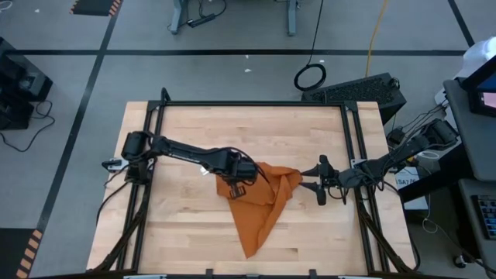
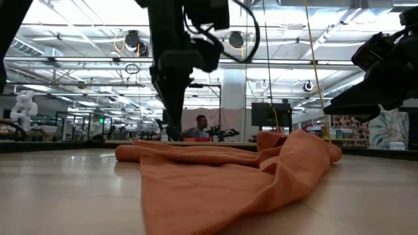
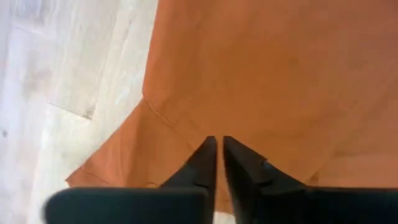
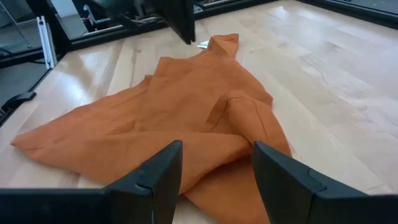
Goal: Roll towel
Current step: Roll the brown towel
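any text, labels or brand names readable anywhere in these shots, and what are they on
None can be read.
The towel has a small white tag, too small to show any print.
Wall hangings far behind the table in the low view are too blurred to read.

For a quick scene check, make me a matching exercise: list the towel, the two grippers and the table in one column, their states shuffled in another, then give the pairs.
Things:
1. towel
2. left gripper
3. right gripper
4. table

States:
A. jaws open, at the towel's crumpled edge
B. bare light wood inside a black frame
C. jaws pinched nearly together on rust cloth
D. lying unrolled and rumpled, tapering to a point toward the table's near edge

Pairs: 1-D, 2-C, 3-A, 4-B
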Controlling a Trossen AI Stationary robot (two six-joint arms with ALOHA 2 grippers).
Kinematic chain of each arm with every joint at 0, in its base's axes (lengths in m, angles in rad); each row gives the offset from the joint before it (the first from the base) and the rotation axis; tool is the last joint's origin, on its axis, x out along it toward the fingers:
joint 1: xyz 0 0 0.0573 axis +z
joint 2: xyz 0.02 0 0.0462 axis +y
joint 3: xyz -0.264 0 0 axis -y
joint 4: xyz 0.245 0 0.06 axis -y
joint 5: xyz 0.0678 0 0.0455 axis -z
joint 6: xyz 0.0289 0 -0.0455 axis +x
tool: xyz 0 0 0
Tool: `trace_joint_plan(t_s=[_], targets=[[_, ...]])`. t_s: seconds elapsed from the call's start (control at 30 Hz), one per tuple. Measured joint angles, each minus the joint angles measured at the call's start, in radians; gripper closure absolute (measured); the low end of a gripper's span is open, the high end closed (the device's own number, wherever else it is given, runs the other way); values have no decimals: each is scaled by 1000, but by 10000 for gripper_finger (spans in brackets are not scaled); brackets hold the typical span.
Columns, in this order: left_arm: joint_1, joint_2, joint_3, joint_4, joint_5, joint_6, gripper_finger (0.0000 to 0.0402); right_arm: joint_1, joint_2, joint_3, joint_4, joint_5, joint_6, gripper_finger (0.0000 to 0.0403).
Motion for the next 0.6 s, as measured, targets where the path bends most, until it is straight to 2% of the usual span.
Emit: trace_joint_plan(t_s=[0.2,0.3,0.43,0.6], targets=[[23,0,-129,147,-38,31,241,0,0,0,0,0,2,218],[26,0,-184,177,-99,42,209,0,0,0,-2,0,2,218],[27,0,-245,270,-132,53,213,0,0,0,-6,0,2,218],[43,5,-304,450,-111,55,258,0,0,0,-6,2,10,218]])
